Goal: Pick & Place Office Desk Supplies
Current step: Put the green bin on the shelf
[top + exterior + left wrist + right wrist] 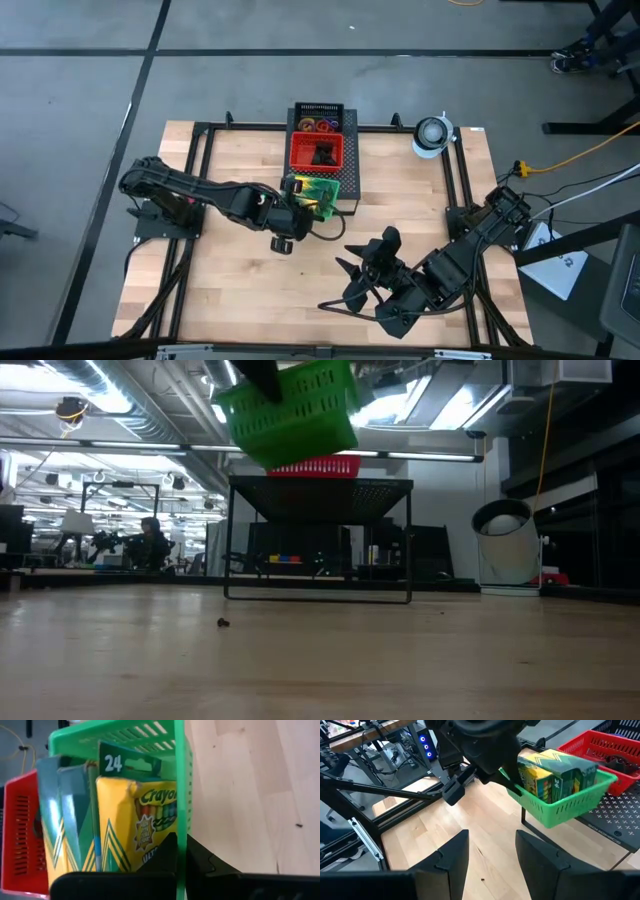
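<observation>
Left end effector (297,207) is clamped shut on the near wall of the green basket (318,196), one finger inside, one outside. Basket is airborne, clear of the desk (240,290), hanging just in front of the black perforated stand (345,190) and tilted in the low view.

Crayon boxes (135,825) stand upright inside the basket, packed against the gripped wall.

Risks, left to right:
- Grip is a thin pinch on one wall only. The whole load hangs off that edge, so the basket could pivot or slip out if the arm jerks.
- With the tilt, the crayon boxes could slide to the low side or tip over the rim, more so on a quick wrist rotation.
- The plastic wall may flex under the load; that would loosen the pinch.
- The basket sits close to the black stand's front edge and to the red basket (316,152) on top of it. A low approach could clip the stand's lip or shove the red basket, which holds dark clips (322,154); coloured rings (316,125) lie at the far end.
- A small dark speck (222,623) lies on the desk, can't tell what it is. If it's a dropped piece, it's unaccounted for.

Right end effector (490,857) hovers over the near right desk, fingers spread, holding nothing. It points toward the left arm; a move now would risk arm-to-arm contact.

White bin at far right is well clear.
</observation>
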Robot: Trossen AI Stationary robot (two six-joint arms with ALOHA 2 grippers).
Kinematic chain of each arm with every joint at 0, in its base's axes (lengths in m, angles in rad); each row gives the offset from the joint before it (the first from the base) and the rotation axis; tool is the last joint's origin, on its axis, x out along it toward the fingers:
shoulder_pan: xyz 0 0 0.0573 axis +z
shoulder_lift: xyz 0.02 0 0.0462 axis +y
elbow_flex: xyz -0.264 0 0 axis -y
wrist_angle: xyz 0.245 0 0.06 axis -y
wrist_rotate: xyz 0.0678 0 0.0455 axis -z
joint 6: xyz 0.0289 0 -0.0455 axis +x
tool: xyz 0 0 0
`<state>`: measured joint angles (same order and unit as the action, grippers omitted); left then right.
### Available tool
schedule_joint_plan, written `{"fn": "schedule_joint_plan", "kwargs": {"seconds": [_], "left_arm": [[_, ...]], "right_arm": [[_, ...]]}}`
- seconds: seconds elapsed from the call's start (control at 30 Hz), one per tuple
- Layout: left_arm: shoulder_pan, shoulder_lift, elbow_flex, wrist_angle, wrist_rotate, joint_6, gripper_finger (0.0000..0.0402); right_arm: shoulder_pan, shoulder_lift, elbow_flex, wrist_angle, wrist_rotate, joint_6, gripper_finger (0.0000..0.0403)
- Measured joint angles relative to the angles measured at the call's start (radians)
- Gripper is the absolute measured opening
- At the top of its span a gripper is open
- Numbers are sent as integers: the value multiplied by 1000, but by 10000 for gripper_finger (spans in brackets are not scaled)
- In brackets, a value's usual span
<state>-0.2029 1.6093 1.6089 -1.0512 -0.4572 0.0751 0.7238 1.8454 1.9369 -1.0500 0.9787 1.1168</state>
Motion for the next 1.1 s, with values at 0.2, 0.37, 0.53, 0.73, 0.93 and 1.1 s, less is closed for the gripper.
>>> {"fn": "schedule_joint_plan", "kwargs": {"seconds": [0.2,0.37,0.53,0.73,0.93,1.1], "left_arm": [[32,38,1,-6,8,-1,3],[54,87,2,-1,1,3,3],[75,97,2,5,1,2,3],[93,90,31,-8,2,3,3],[116,90,48,-2,9,19,4],[140,90,48,-6,27,20,4]], "right_arm": [[0,0,0,1,0,-2,162],[0,0,0,1,-1,-2,162],[0,0,0,1,-11,-4,162],[0,0,0,1,-11,-11,162],[0,0,0,1,-14,-10,162],[0,0,0,1,-26,-6,162]]}}
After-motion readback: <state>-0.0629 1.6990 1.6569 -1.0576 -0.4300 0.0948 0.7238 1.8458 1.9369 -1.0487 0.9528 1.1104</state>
